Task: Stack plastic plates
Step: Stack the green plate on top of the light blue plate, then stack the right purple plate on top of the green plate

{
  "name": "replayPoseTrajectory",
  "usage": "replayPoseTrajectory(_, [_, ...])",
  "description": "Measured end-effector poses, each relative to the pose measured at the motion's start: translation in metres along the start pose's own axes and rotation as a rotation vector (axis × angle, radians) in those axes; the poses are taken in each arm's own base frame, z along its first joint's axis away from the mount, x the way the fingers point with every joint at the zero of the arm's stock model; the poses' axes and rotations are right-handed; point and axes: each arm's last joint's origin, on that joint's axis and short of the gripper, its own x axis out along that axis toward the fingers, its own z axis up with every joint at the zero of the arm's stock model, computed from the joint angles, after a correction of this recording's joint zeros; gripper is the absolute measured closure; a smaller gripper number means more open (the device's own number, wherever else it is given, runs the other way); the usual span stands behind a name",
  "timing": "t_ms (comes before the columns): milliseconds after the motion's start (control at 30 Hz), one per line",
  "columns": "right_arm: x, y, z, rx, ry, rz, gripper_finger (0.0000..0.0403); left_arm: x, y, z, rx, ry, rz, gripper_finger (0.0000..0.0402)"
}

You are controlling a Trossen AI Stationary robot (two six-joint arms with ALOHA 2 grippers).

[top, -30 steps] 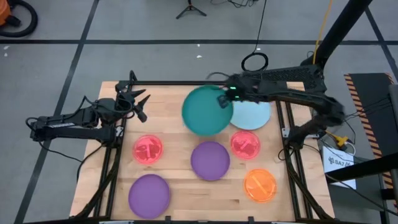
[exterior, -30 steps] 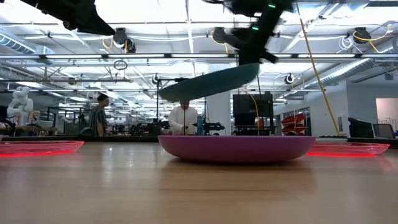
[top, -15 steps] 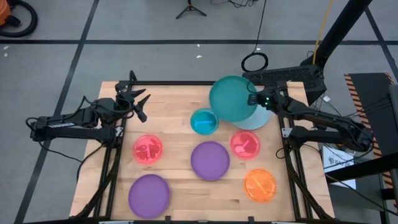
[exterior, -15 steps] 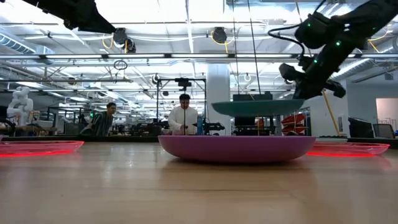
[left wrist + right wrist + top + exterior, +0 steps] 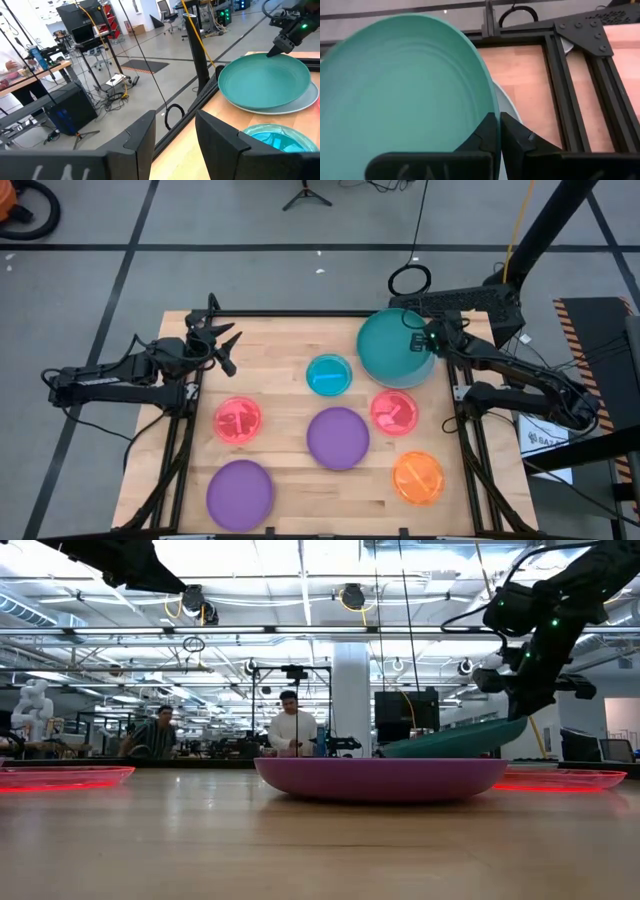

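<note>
My right gripper (image 5: pixel 428 340) is shut on the dark green plate (image 5: pixel 393 347) at the table's far right. That plate is over the light blue plate (image 5: pixel 424 372), which lies flat on the table. The small cyan plate (image 5: pixel 329 375) lies left of them. Two pink-red plates (image 5: pixel 238 421) (image 5: pixel 394 412), two purple plates (image 5: pixel 338 438) (image 5: pixel 240 492) and an orange plate (image 5: pixel 418 477) lie flat nearer the front. My left gripper (image 5: pixel 172 137) is open and empty at the table's far left corner (image 5: pixel 220 345). My right gripper pinches the dark green plate's rim (image 5: pixel 491 114) on its right side between the two fingers (image 5: pixel 512 137). The fingers come from the table's right, slanting down. The plate is tilted, held side raised (image 5: pixel 510 725). I cannot tell whether its low side touches the light blue plate (image 5: pixel 300 102).
A black frame rail (image 5: pixel 463 380) runs along the table's right edge beside the held plate. Bare wood lies between the cyan plate and my left gripper. People stand in the room beyond the table (image 5: pixel 293 730).
My right gripper has carried the dark green plate toward the table's right edge and down, from above the cyan plate to over the light blue plate. The plate was tipped, then level, and is now tipped with its held side up. The cyan plate has come into view.
</note>
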Motion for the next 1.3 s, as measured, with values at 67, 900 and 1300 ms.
replayPoseTrajectory(67, [0.000,-0.001,-0.002,-0.011,0.016,-0.014,0.0391,0.000,0.000,0.000,0.000,0.000,0.000,0.0254])
replayPoseTrajectory(900, [-0.008,-0.001,-0.001,-0.002,-0.011,0.026,0.0254,0.000,0.001,0.005,-0.085,-0.047,0.003,0.0254])
replayPoseTrajectory(1300, [-0.049,0.009,0.014,-0.078,-0.223,0.431,0.0246,0.015,-0.015,0.002,-0.291,0.012,-0.135,0.0254])
